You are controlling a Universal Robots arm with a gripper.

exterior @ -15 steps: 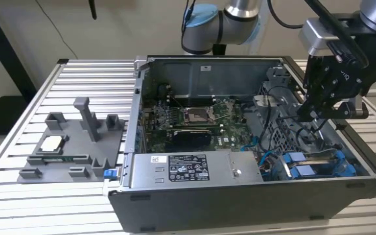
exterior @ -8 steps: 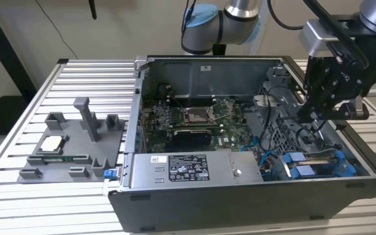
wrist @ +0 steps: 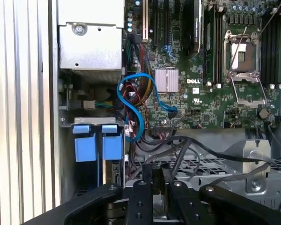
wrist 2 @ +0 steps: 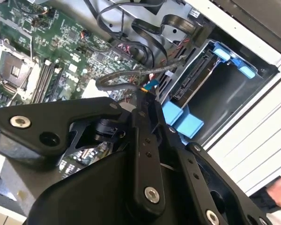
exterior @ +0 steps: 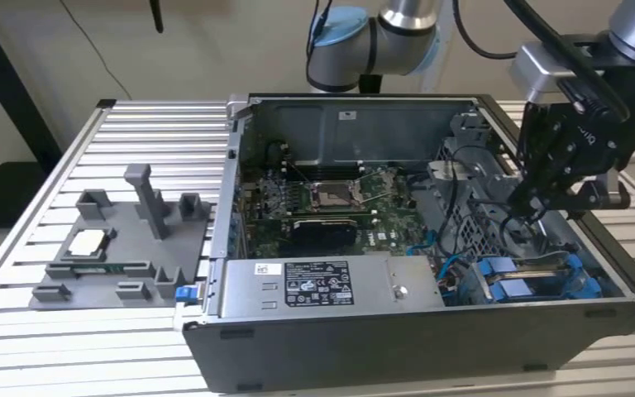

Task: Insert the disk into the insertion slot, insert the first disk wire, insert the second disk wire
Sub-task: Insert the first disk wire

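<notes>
Reads as the first-wire step. Clamped in the tool point(wrist: 157, 171), pinched shut: the small plug of a disk wire point(wrist 2: 151, 85), judging by the second wrist view. Hovering about level with the case's top rim, over the corner on the exterior view's right. Just past the tip: the disk point(wrist 2: 193, 75), already seated in the insertion slot point(wrist 2: 227, 91), with blue carrier tabs point(wrist: 96, 143) sticking out at the mouth. Cannot tell from here whether plug and disk touch; looks like a small gap. To do this well: line the plug's long edge up with the dark connector strip on the disk's end before any push. Go straight in along the disk's plane, no twist, no side load. Suggest a slow approach and a stop on firm resistance. Probably a keyed fit, so avoid forcing a misaligned plug. Mind the slack too: better trailing behind the tool than tucked under the tip. Next out: loose black cables point(wrist 2: 139, 29) draped near the slot and a blue data cable point(wrist: 136, 75) looping just beside the tabs. Likely snags, so steer clear of both. Farther off: motherboard point(exterior: 389, 219) and power supply box point(exterior: 317, 285), not in play. Farthest: grey fixture tray point(exterior: 130, 236) on the desk point(exterior: 31, 331), well apart at the exterior view's left. Ignore.
</notes>
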